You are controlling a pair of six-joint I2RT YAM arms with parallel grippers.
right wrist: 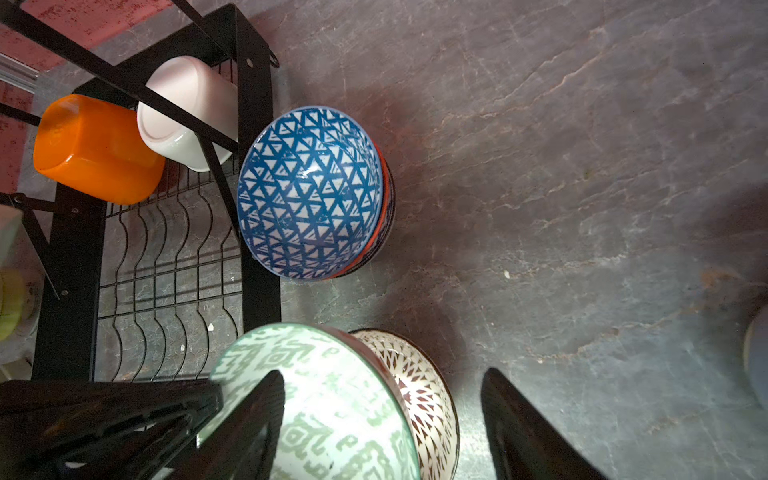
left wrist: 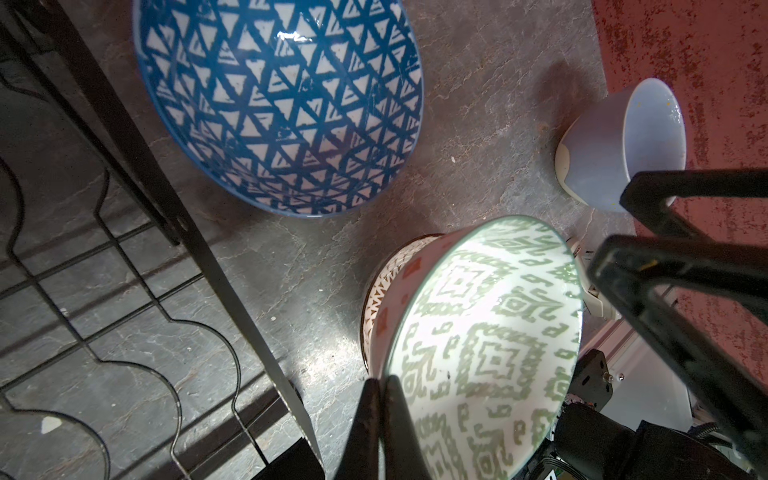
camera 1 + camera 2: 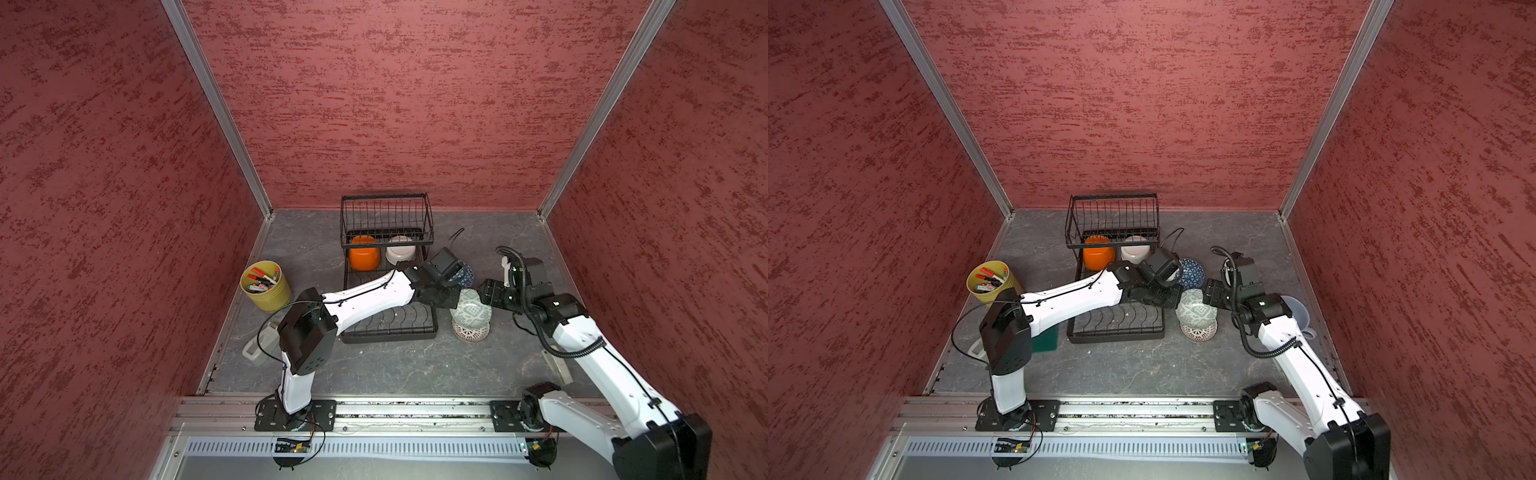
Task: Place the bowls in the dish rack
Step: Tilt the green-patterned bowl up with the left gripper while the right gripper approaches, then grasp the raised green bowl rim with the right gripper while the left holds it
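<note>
A green-patterned bowl (image 2: 486, 332) (image 3: 471, 309) is tilted on top of a lattice bowl (image 1: 424, 395) (image 3: 1200, 332), just right of the dish rack (image 3: 390, 328). My left gripper (image 2: 380, 380) is shut on the green bowl's rim on the rack side. My right gripper (image 1: 382, 374) is open. One of its fingers is over the bowl's inside and the other is past the lattice bowl. A blue triangle-patterned bowl (image 1: 307, 191) tops a small stack beside the rack. An orange bowl (image 3: 365, 255) and a white bowl (image 3: 401, 251) lie under the raised basket.
A yellow-green pot of pens (image 3: 266, 284) stands at the left. A pale blue-grey cup (image 2: 615, 145) lies near the right wall. A long, flat white object (image 3: 257, 349) and a green pad (image 3: 1044, 338) sit under the left arm. The blue-grey cup (image 3: 1298, 309) is behind the right arm.
</note>
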